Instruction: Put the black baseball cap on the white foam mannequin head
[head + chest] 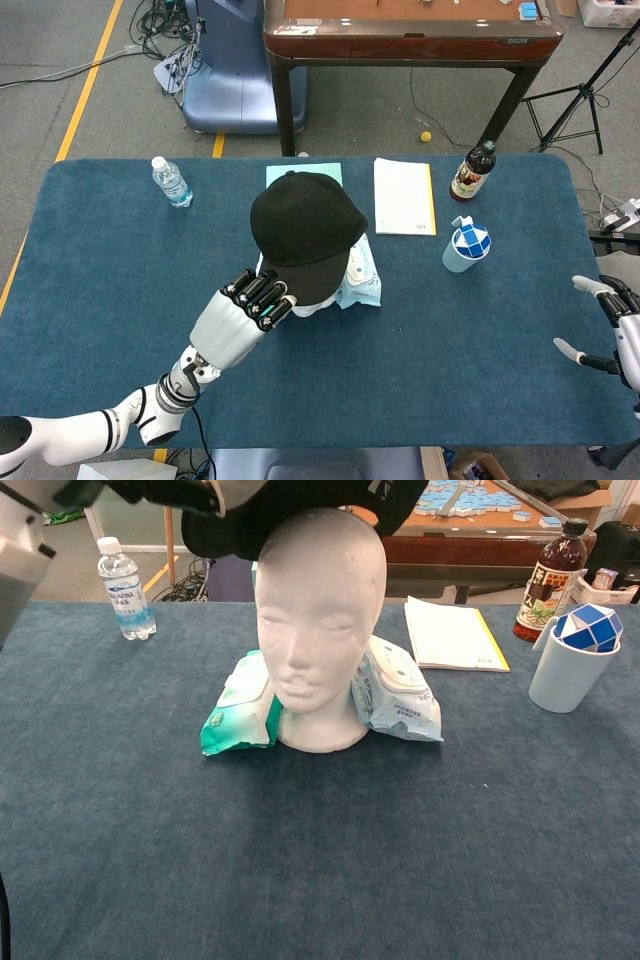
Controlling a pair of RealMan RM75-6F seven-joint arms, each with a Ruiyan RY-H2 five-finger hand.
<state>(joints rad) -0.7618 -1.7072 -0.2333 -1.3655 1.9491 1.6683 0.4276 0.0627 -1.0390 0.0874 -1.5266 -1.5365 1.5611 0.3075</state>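
The black baseball cap point(305, 228) is held in the air above the white foam mannequin head point(320, 630) at the table's middle. From the head view the cap hides nearly all of the head. In the chest view the cap point(300, 505) hangs above and behind the head, which stays bare. My left hand point(250, 305) grips the cap's brim from the front left, fingers curled over its edge. My right hand point(612, 322) hovers at the table's right edge, fingers spread and holding nothing.
Two wipes packs point(238, 705) flank the mannequin's base. A water bottle point(172, 182) stands at the back left. A booklet point(403, 196), a dark bottle point(472, 172) and a cup with a blue-white puzzle point(465, 246) lie to the right. A teal box point(300, 172) peeks out behind the cap.
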